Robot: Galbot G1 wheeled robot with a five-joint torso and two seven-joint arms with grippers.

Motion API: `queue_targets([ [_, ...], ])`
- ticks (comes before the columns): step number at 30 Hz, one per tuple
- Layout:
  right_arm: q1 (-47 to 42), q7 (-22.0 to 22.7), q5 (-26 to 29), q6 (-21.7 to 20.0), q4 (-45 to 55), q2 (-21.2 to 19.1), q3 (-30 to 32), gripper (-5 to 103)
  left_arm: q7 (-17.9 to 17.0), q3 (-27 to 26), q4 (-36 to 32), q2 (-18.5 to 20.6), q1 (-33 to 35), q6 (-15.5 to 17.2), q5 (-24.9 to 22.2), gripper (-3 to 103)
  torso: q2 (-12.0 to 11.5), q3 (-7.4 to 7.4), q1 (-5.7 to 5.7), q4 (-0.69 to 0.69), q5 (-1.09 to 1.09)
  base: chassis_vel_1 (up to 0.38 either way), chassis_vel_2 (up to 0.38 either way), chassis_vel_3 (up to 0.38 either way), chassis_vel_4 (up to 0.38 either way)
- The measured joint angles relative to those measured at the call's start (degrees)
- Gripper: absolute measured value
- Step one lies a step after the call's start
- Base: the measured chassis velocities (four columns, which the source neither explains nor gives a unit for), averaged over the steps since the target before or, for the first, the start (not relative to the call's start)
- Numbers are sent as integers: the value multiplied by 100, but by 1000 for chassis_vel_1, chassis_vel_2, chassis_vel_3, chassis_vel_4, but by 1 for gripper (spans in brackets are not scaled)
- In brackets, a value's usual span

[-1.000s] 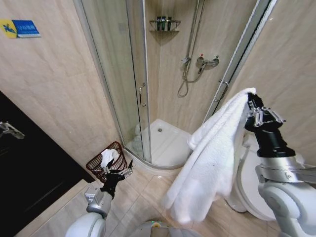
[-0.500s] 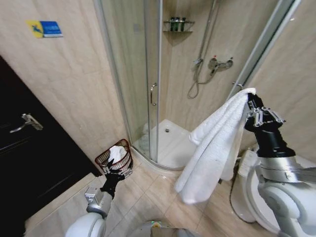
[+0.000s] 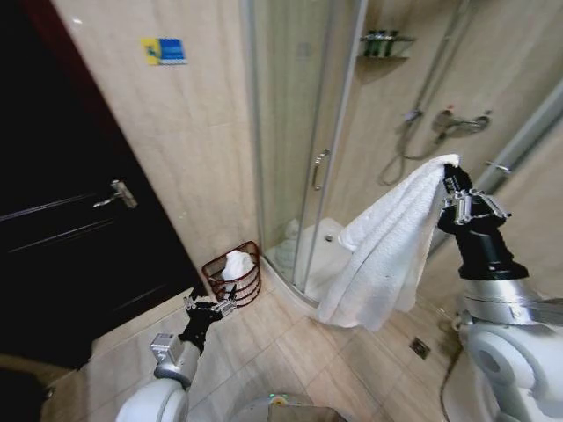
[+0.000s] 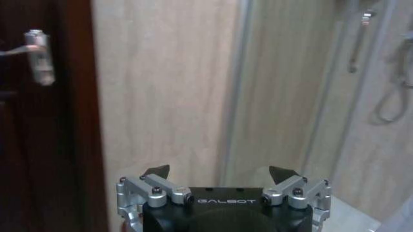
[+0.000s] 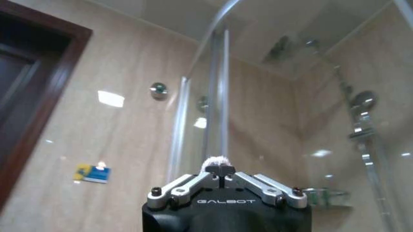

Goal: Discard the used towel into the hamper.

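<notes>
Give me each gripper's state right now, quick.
Left gripper: open, empty.
Right gripper: shut on the white towel, held up high.

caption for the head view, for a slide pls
Right gripper holds a white towel aloft by the shower; the hamper stands below near the door, left gripper open and low.

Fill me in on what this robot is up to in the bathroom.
The right gripper is shut on a white towel, holding it up by one corner so it hangs over the tiled floor in front of the shower stall. The hamper stands on the floor beside the shower door and already has some white cloth in it. The towel is not over it yet. The left gripper is low, open and holding nothing, just short of the hamper.
</notes>
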Motion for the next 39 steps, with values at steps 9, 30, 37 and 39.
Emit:
queue_targets([
  [9,31,23,32,39,0,-31,-7,0,0,0,0,0,0,0,0,100,0,0,0,-1,-1,128,126,120,117],
  [30,387,61,316,74,-292,-305,-265,0,0,0,0,0,0,0,0,100,0,0,0,-2,-1,88,79,82,89],
  [37,402,95,415,-155,-523,-284,-539,0,0,0,0,0,0,0,0,100,0,0,0,-1,-1,0,0,0,0],
  [39,383,96,434,-196,-600,-251,-610,0,0,0,0,0,0,0,0,100,0,0,0,-1,0,0,0,0,0],
])
